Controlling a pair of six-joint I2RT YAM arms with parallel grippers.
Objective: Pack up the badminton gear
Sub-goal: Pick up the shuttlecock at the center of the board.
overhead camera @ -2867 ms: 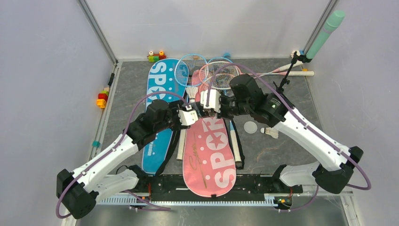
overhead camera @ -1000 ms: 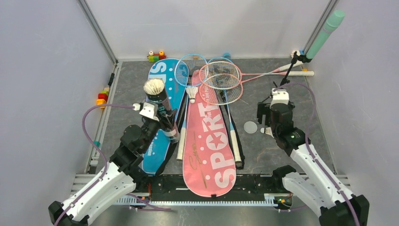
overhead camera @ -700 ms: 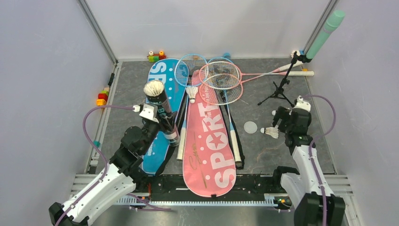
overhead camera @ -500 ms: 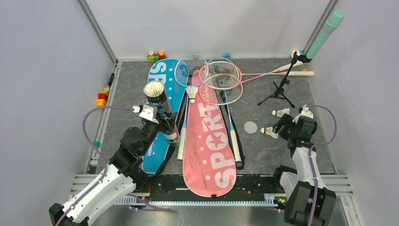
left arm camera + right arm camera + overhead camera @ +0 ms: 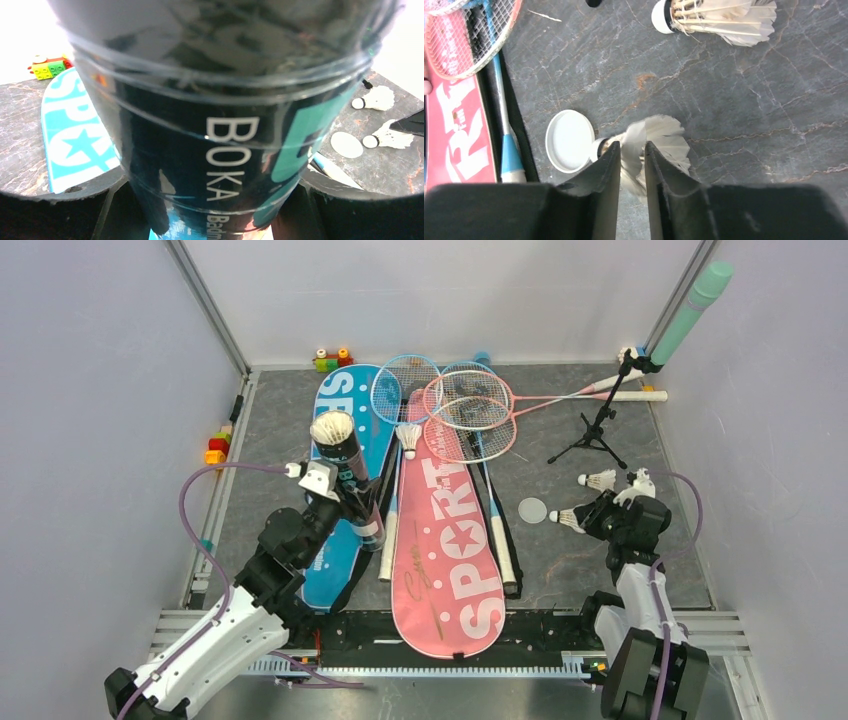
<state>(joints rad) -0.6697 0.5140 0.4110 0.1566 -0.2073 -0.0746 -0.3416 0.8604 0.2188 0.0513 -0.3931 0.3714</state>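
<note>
My left gripper (image 5: 347,508) is shut on the dark cylindrical tube (image 5: 345,475) and holds it tilted above the blue SPORT bag (image 5: 338,405). White feathers show at the tube's open top. The tube fills the left wrist view (image 5: 225,125). My right gripper (image 5: 592,521) is low at the right, shut on the feathers of a white shuttlecock (image 5: 663,134), whose cork points at a white round lid (image 5: 570,141). A second shuttlecock (image 5: 600,480) lies just beyond. A third (image 5: 408,437) lies on the pink SPORT bag (image 5: 445,560). Blue and pink rackets (image 5: 470,405) overlap at the back.
A small black tripod stand (image 5: 598,430) stands behind the right gripper, with a green tube (image 5: 695,305) leaning in the back right corner. Coloured toy blocks sit at the left edge (image 5: 216,452) and the back wall (image 5: 332,359). Racket handles (image 5: 500,545) lie beside the pink bag.
My right arm has swung from the middle to the right, come down and shut on the shuttlecock by the lid. My left arm has pulled back and raised the tube.
</note>
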